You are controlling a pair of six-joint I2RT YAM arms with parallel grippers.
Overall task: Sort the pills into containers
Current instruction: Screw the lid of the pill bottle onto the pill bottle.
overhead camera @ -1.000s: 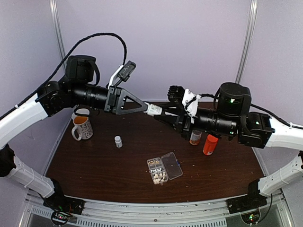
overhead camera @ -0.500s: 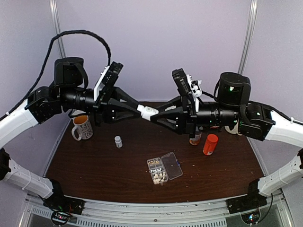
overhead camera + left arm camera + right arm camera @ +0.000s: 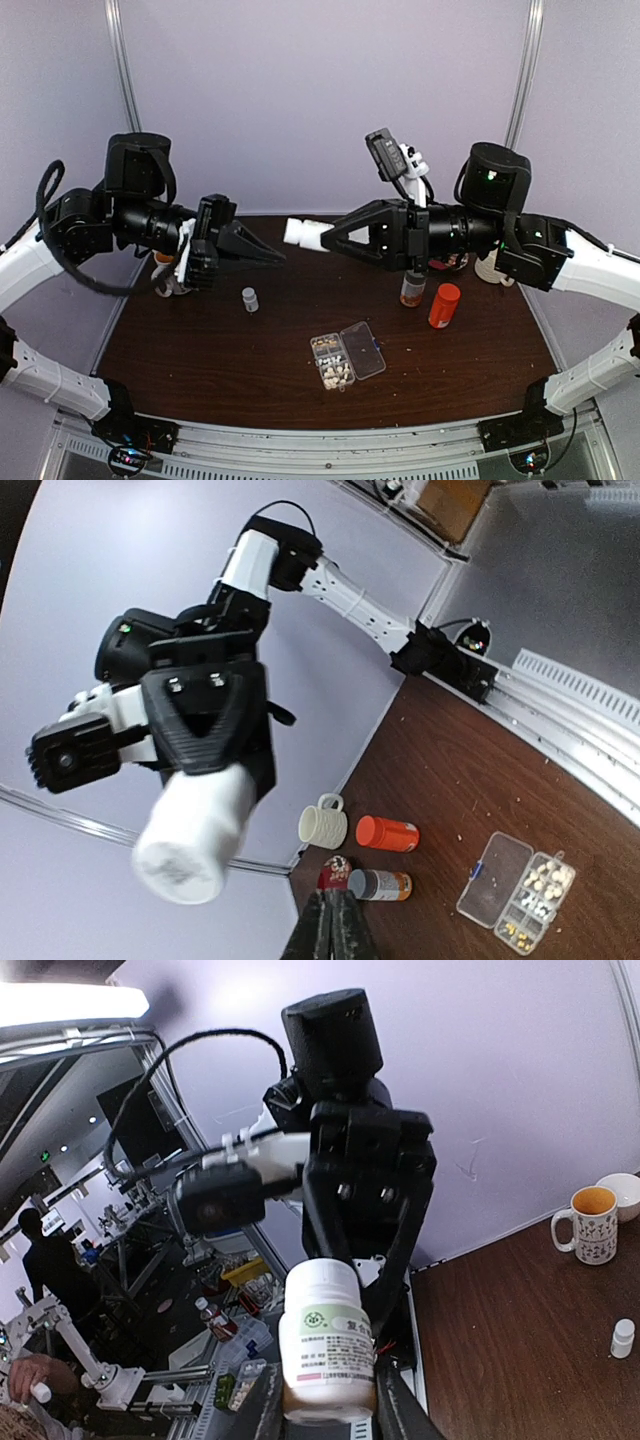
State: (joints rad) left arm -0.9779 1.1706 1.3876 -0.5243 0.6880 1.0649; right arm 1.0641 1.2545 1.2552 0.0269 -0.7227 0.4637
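Only the right wrist view showed the label on the white bottle (image 3: pixel 328 1350) pinched in the right jaws; the left jaws, pressed together, had backed off it.

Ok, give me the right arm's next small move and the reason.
Probably lower the right gripper toward the organiser box. It holds the white bottle sideways, high above the table, while the box lies open below with pills in some cells. The left gripper stands apart from the bottle. Whether the bottle is open I cannot tell.
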